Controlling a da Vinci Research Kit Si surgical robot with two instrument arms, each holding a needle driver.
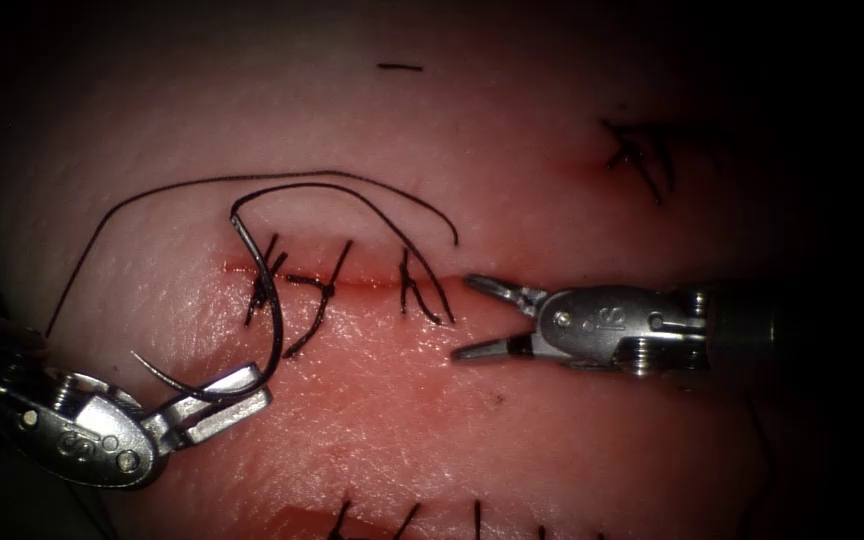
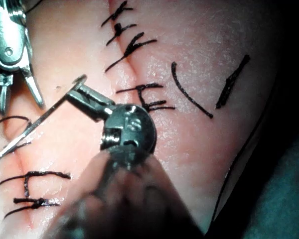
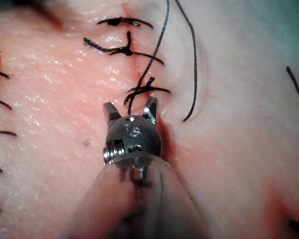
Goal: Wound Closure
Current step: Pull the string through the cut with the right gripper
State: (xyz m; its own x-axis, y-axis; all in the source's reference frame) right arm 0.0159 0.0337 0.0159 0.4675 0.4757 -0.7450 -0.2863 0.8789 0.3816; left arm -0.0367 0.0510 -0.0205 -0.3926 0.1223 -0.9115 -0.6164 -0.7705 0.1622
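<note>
Left gripper (image 1: 242, 392) is clamped on the needle (image 1: 270, 310) near its lower end. The needle curves up free of the tissue (image 1: 512, 190), over the left end of the cut (image 1: 372, 284). Thread (image 1: 252, 180) trails from its top in loops across the tissue. Right gripper (image 1: 472, 318) gapes wide and empty, just right of the stitches (image 1: 322, 290).
</note>
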